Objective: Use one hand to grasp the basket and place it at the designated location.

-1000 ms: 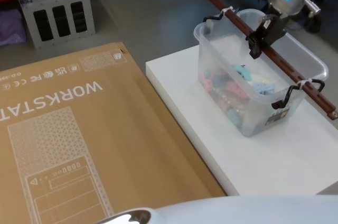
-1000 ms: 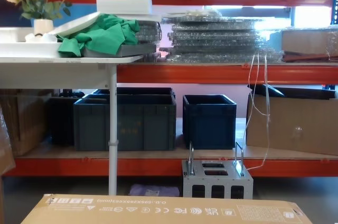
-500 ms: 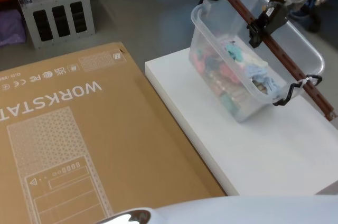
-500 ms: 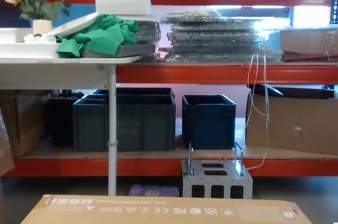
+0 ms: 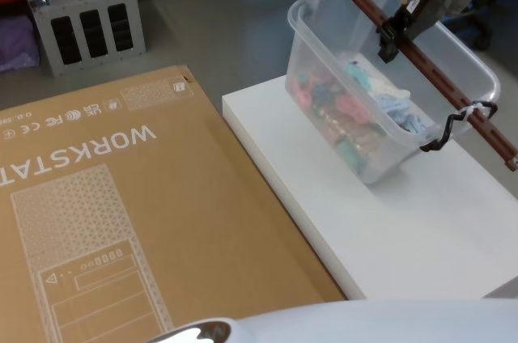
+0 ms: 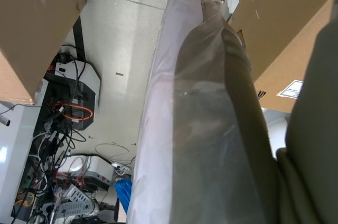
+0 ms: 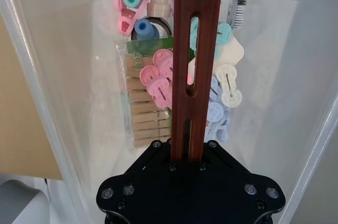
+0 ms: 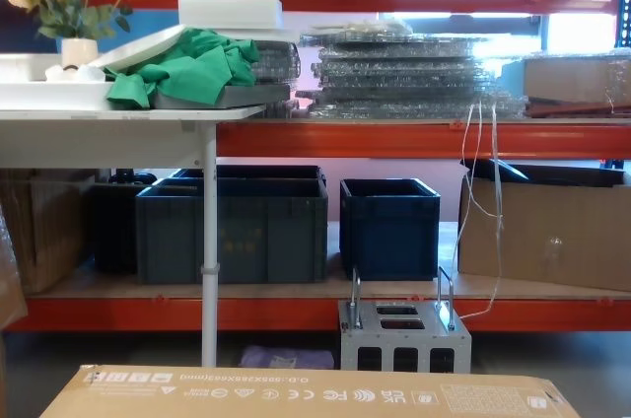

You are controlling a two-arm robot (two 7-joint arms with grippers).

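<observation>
Right pincer [image 5: 390, 39] is clamping the brown handle [image 5: 441, 84] | clear basket [image 5: 324, 48] is hanging tilted over white worktop [image 5: 405, 234] | coloured pegs [image 5: 350, 108] are lying inside

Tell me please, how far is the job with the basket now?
Done: the right gripper is shut on the brown handle of the clear basket. In hand: the basket hangs tilted from it and looks lifted off the white board. Left: carry it to the designated location, which nothing here marks, set it down and open the gripper.
</observation>
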